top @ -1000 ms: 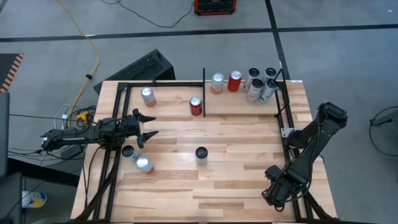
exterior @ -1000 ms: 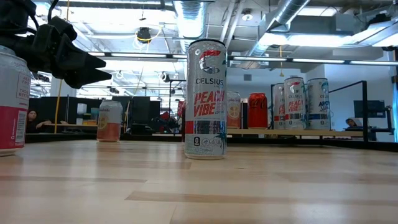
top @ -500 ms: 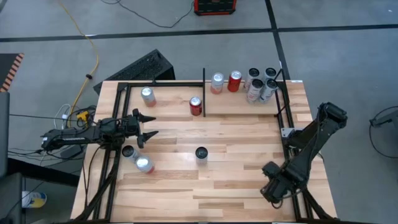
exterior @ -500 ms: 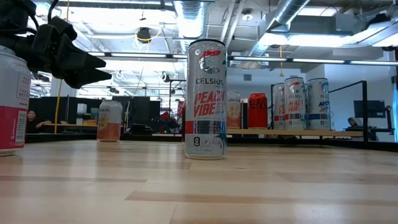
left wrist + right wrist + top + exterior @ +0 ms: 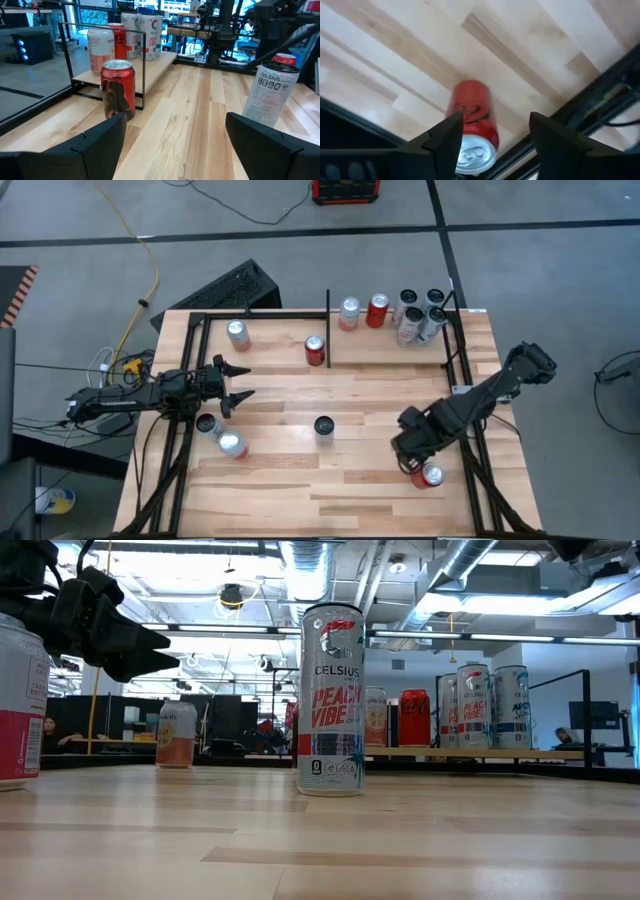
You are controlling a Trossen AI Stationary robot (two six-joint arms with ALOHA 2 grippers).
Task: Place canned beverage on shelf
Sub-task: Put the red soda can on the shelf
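Your right gripper [image 5: 412, 452] hangs above a red can [image 5: 432, 475] near the table's right rail, fingers spread and gripping nothing; that can stands free, well apart from the shelf [image 5: 400, 348]. Left gripper [image 5: 236, 382] waits at the left side, fingers parted, empty. Several cans already sit on the shelf. Grasp, carry and placement remain.

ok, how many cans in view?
12 cans: four clustered at the shelf's right end, two beside them, two left of the divider, three on the table, one by the right gripper. Cluster may hide more.
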